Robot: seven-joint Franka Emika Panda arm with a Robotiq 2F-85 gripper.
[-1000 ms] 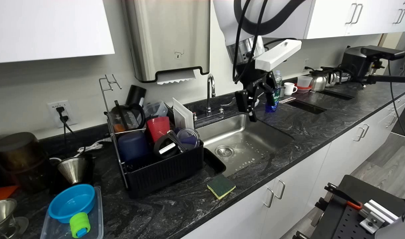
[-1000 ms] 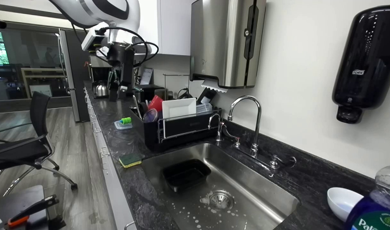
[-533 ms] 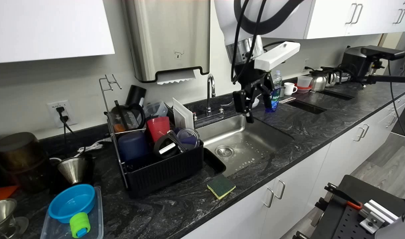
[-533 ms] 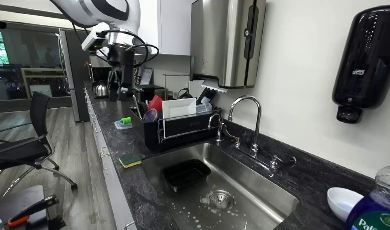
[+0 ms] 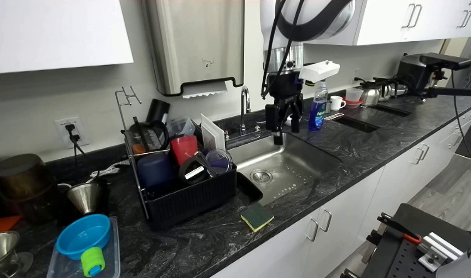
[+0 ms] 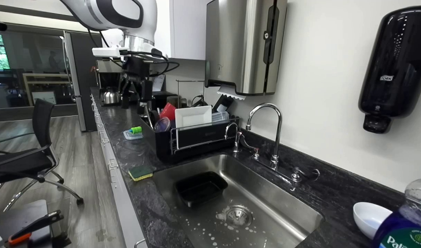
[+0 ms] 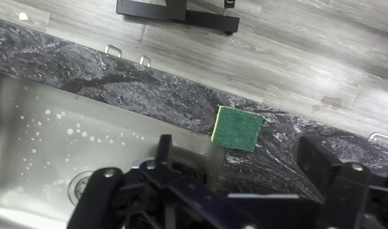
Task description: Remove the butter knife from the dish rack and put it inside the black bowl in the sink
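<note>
Presently, claw [image 5: 286, 132] hangs spread, unladen; presumed knife [image 5: 206, 165] leans in rack [image 5: 193, 202], below-left of it in an exterior view.

We see open air over most of the sink [image 6: 272, 220], with the tall faucet [image 6: 278, 137] rising behind. The black bowl [image 6: 200, 189] sits mouth up near one end, so we could reach in from above. In the dish rack [image 5: 193, 202], a red cup [image 5: 183, 148], a white plate [image 6: 193, 116] and a slanting metal utensil [image 5: 206, 165] crowd together, leaving narrow gaps. The fingers [image 5: 272, 117] hang wide apart; how much clearance they have from the rack we cannot fairly judge. The sponge [image 7: 236, 128] takes up the counter [image 7: 162, 95] by the sink's corner.
</note>
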